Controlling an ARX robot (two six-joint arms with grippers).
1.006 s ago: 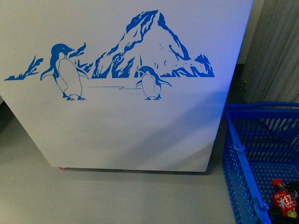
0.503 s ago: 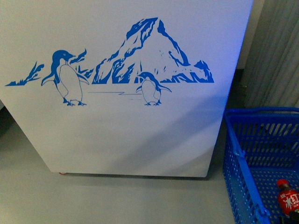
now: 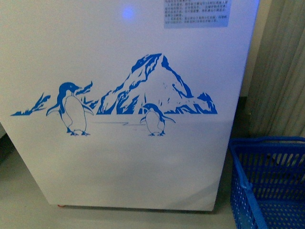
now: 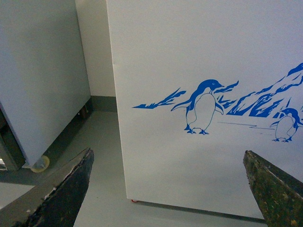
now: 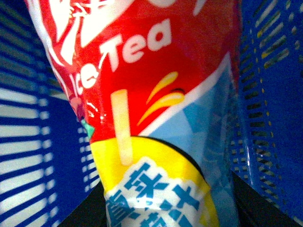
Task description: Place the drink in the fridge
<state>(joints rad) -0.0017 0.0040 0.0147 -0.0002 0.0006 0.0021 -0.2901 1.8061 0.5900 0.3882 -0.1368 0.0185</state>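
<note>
Inside the blue basket (image 5: pixel 28 118), by its wall, sits the drink (image 5: pixel 156 94) — prob. light, slick-labelled, best gripped mid-body — though we can't tell if the R gripper's clamped; L gripper (image 4: pixel 168 153) gapes empty.

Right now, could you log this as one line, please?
left gripper open, facing fridge | drink in basket, filling right wrist view | grasp unclear

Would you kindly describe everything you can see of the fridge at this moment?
The fridge is a white, smooth-sided box, upright on the grey floor. Its front carries a blue graphic of two penguins and a mountain, and a grey printed sticker near the top. A blue basket stands close beside it, on the robot's right.
</note>
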